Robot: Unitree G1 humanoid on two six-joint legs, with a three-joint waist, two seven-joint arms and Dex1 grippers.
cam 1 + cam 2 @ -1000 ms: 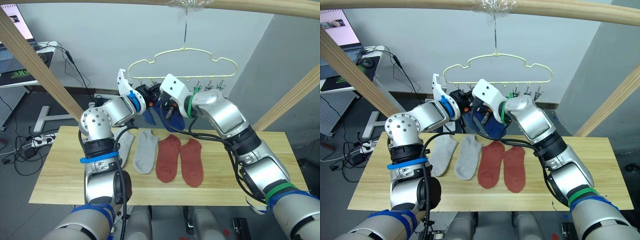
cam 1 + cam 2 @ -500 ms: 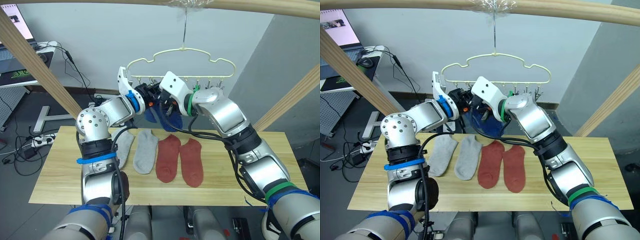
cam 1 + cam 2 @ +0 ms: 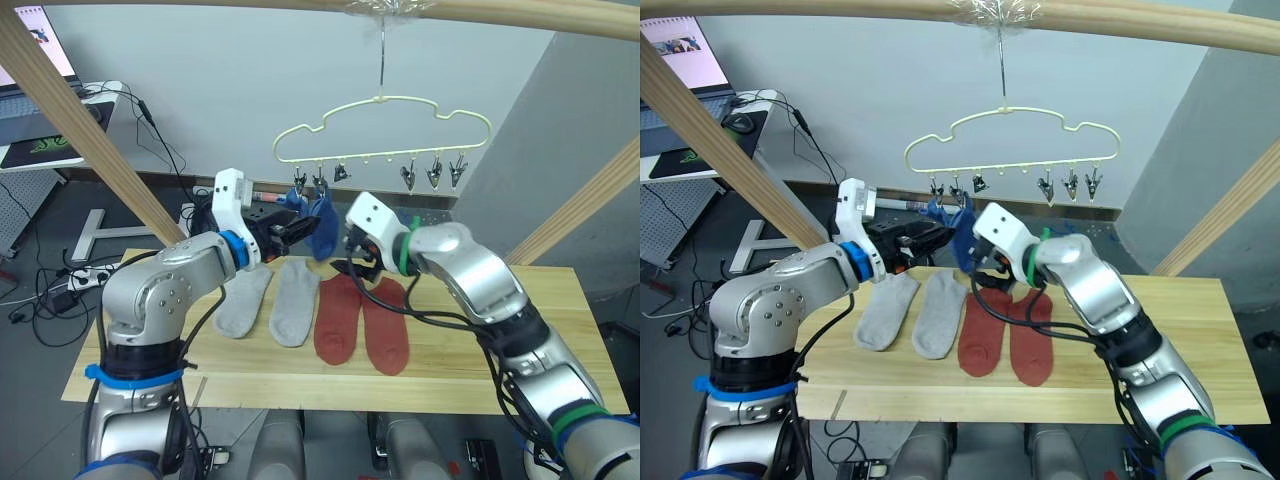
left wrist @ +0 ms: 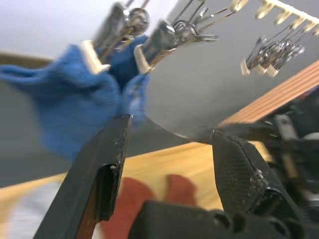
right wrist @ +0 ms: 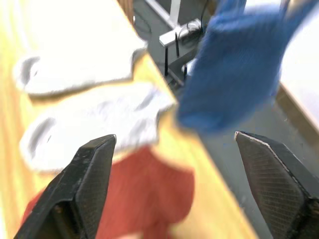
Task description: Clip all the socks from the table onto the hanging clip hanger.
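The pale yellow clip hanger (image 3: 380,125) hangs by its hook from the wooden beam above the table (image 3: 500,370). Blue socks (image 3: 322,226) hang from its leftmost clips (image 4: 154,42). Two light grey socks (image 3: 245,298) (image 3: 297,300) and two rust red socks (image 3: 338,316) (image 3: 385,322) lie flat side by side on the light wood. My left gripper (image 3: 288,228) is open and empty just left of the blue socks. My right gripper (image 3: 352,262) is open wide and empty, below and right of them, over the red socks.
Three free clips (image 3: 434,174) hang at the hanger's right end. Slanted wooden frame beams (image 3: 80,130) (image 3: 585,205) rise at both sides. A desk with a laptop (image 3: 45,110) and floor cables (image 3: 60,285) lie behind the table on the left.
My right gripper has opened, let go of the blue sock and dropped towards the table. The left arm has pulled back to the left. The camera view has shifted.
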